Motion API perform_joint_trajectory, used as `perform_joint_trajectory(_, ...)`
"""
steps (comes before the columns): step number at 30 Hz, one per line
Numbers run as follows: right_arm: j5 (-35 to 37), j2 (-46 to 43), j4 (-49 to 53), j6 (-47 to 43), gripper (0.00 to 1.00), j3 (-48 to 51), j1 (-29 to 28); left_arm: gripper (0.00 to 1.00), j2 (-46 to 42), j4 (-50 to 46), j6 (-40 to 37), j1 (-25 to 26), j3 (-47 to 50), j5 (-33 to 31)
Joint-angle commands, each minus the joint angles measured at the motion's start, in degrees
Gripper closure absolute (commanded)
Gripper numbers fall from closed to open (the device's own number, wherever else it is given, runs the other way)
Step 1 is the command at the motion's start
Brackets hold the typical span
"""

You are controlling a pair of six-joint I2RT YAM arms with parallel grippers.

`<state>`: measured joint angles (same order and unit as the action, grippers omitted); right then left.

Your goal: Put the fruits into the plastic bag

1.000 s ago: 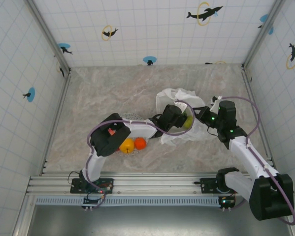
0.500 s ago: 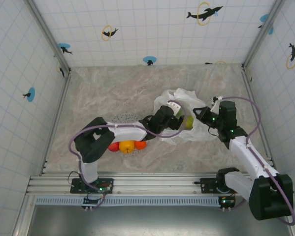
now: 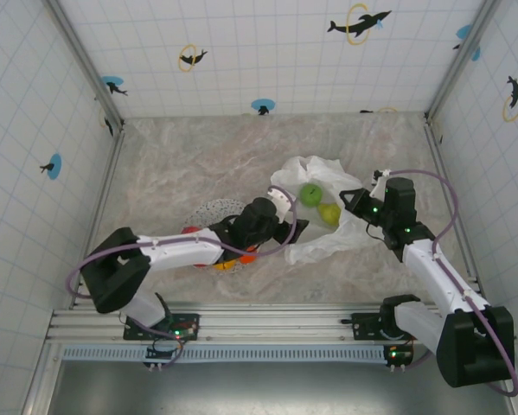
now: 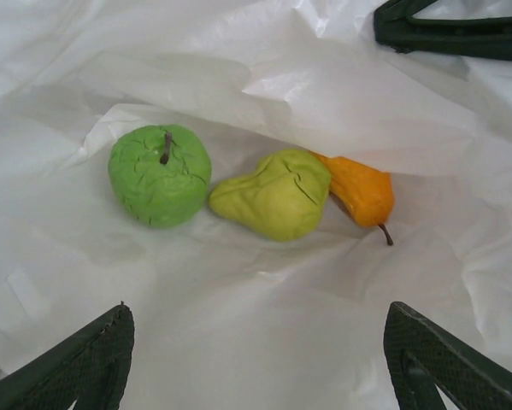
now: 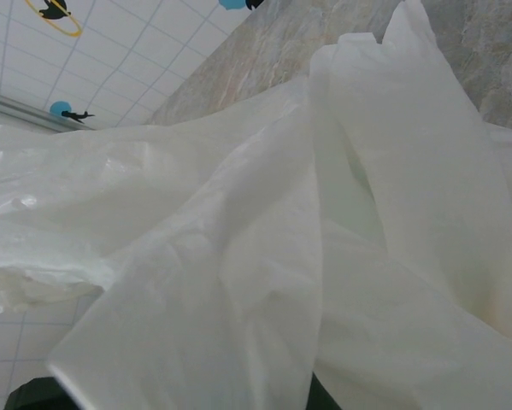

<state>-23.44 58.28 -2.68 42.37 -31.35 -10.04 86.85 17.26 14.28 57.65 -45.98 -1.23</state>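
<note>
Right hand (image 3: pixel 351 199) clamped on plastic bag (image 3: pixel 326 245) rim, 3 o'clock, propping mouth open for loading; left hand (image 3: pixel 288 226) at 8 o'clock, apart, empty; fruits (image 4: pixel 160 175) inside.

Bright, even overhead light with soft shadows — right wrist view washed-out, near film blurred.

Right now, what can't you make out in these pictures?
- Fruits on the plate: top view, left arm covers most; count unclear.
- Orange fruit: left wrist view, partly behind the yellow-green fruit.
- Inside of the plastic bag: right wrist view, its own wrinkled film blocks it.
</note>
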Motion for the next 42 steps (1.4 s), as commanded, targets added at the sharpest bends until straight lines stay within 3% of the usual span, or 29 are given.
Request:
perform_joint_trajectory(1, 0.2, 0.9, 0.0, -1.2, 1.00, 0.8, 0.3, 0.22, -4.8, -3.0, 3.2, -0.5, 2.6, 2.0)
perform_joint_trajectory(8, 0.1, 0.4, 0.0, -1.4, 1.00, 1.2, 0.4, 0.21, -13.7, -11.5, 6.2, -2.2, 7.2, 3.9)
perform_joint_trajectory(17, -0.2, 1.1, -0.7, -2.4, 1.00, 0.7, 0.9, 0.17, -19.4, -37.2, 0.1, -4.7, 3.0, 0.6)
perform_joint_trajectory(24, -0.7, 1.4, -3.8, -1.8, 1.00, 2.6, 1.1, 0.15, -11.4, -51.0, -9.6, -4.7, -6.1, 0.1)
perform_joint_trajectory(32, -1.7, 0.4, -3.9, -2.0, 1.00, 3.9, 2.4, 0.13, -1.8, -55.9, -12.9, -4.7, -12.1, -5.0)
perform_joint_trajectory(42, -2.7, -1.9, -2.3, -2.5, 1.00, 4.7, 4.5, 0.11, 3.5, -56.3, -13.8, -4.7, -12.0, -2.7)
